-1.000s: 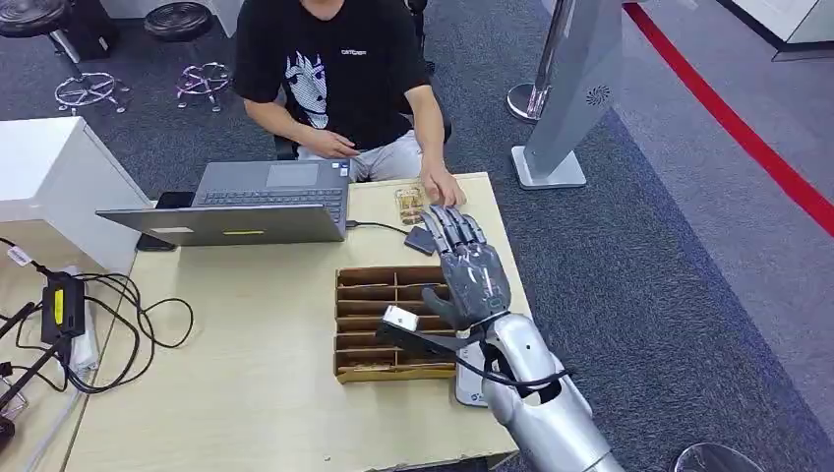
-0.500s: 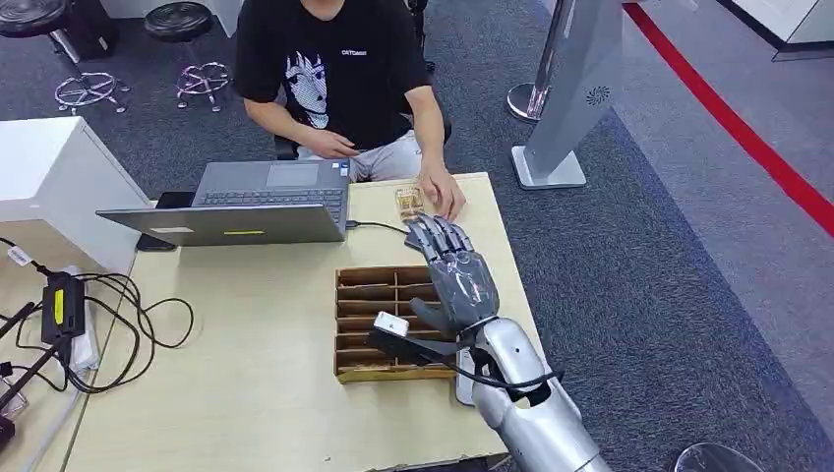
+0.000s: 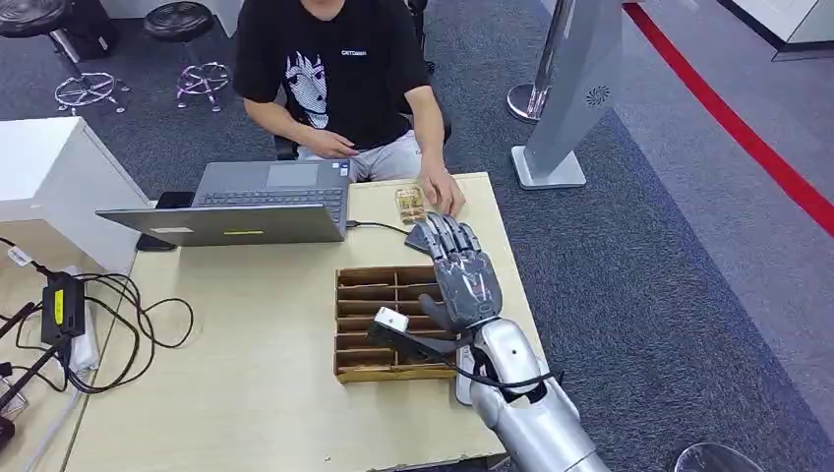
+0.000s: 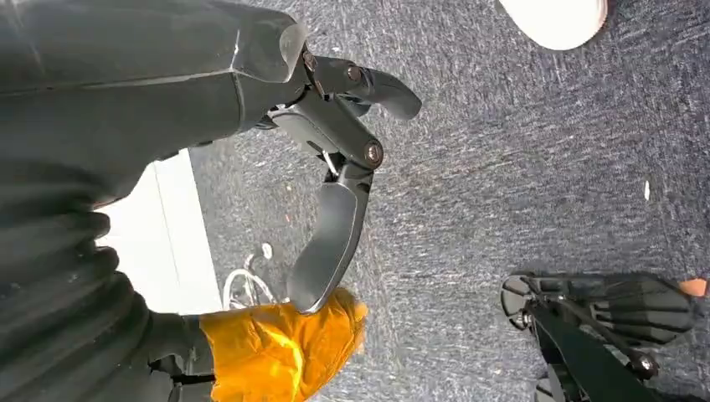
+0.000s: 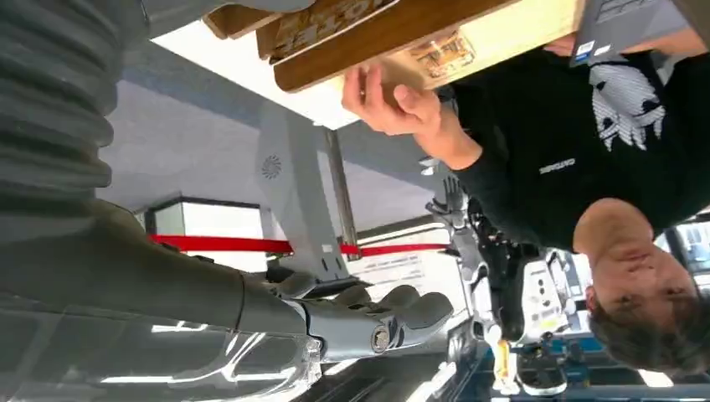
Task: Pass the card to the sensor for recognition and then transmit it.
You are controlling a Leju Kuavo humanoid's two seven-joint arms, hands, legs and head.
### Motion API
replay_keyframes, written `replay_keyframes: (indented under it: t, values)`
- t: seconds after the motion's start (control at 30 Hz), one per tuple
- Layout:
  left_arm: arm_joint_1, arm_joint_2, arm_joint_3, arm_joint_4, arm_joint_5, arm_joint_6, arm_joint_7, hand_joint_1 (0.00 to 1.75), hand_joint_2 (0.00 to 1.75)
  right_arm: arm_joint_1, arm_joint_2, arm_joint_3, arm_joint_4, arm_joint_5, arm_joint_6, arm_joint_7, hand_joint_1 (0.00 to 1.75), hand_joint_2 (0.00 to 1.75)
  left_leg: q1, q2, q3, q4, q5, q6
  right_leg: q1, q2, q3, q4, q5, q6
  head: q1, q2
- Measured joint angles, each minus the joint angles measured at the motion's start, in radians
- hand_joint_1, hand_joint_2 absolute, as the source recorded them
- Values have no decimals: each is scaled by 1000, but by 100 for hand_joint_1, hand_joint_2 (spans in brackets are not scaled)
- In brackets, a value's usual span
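In the head view the right hand (image 3: 462,275) hovers right of centre, over the right end of the wooden divided tray (image 3: 366,324), its fingers (image 3: 445,234) stretched out flat and apart, holding nothing. Their tips reach a small dark pad (image 3: 419,239) on the desk (image 3: 246,393); contact cannot be told. Just above, near the desk's far edge, a seated person's hand (image 3: 440,189) rests beside a clear, yellowish card holder (image 3: 409,203). An open laptop (image 3: 246,202) stands upper left of the tray. In the left wrist view the left hand (image 4: 335,159) hangs over grey carpet, its fingers loosely bent, holding nothing.
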State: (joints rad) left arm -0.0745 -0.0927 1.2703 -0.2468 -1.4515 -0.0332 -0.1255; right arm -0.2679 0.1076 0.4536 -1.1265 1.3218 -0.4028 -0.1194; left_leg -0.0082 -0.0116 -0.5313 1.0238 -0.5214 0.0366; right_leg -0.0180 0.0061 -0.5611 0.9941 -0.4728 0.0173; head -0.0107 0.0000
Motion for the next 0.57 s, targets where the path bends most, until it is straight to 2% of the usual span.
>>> replay_keyframes:
  t: [0.57]
  values:
    - [0,0,-2,0,-5,-3,0,0,175,-4,19,-51,53,16,-15,2,0,175,0,0,0,0,0,0,0,0,0,0,0,0,0,0]
